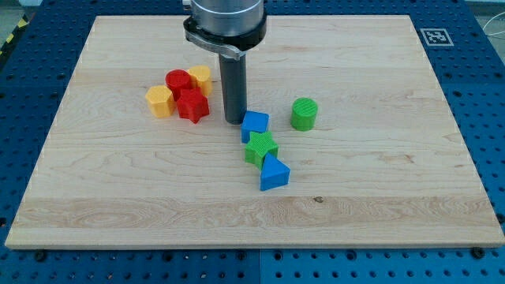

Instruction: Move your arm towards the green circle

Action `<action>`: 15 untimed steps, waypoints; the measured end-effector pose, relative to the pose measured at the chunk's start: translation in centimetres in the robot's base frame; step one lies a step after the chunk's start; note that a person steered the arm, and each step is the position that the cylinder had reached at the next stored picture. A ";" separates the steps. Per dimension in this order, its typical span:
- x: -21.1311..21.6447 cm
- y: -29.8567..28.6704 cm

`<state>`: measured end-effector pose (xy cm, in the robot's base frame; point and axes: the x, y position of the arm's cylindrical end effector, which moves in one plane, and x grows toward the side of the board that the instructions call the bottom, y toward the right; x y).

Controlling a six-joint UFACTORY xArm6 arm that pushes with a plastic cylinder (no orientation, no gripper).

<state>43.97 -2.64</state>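
Lying across nearly the whole view is a pale wooden board [379, 221], its grain running left to right; it is sitting on a blue perforated bench [485, 95] that is showing along the right, left and near edges; a small black-and-white marker [435, 35] is sitting at the board's far right corner.

The green circle [304, 113] is standing upright right of centre as a short, ribbed cylinder with a flat top; it is standing alone, apart from the other blocks, with bare wood around it.

No containers are showing; every block is resting straight on the board.

The arm is ending in a rod, not a hand, so there is nothing to be wide, narrow or holding; my tip [234, 121] is resting on the wood left of the green circle, just beside the blue block [255, 125] at the far end of a short chain; nearer in that chain are sitting a green star [261, 147] and a blue triangle [274, 173], each touching the next.

Further left a cluster is sitting close together: a red circle [178, 80], a yellow block [200, 77] on the far side, a yellow hexagon [158, 102] at the left, and a red star [192, 106] nearest my tip.
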 end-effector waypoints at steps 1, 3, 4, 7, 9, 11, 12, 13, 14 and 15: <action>0.2 0.2; -2.1 -0.1; -4.6 -0.1; -8.8 4.2; -8.8 4.2; -8.8 5.9; -8.8 8.9; -8.9 9.4; -8.5 13.2; -8.3 13.9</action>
<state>35.69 11.27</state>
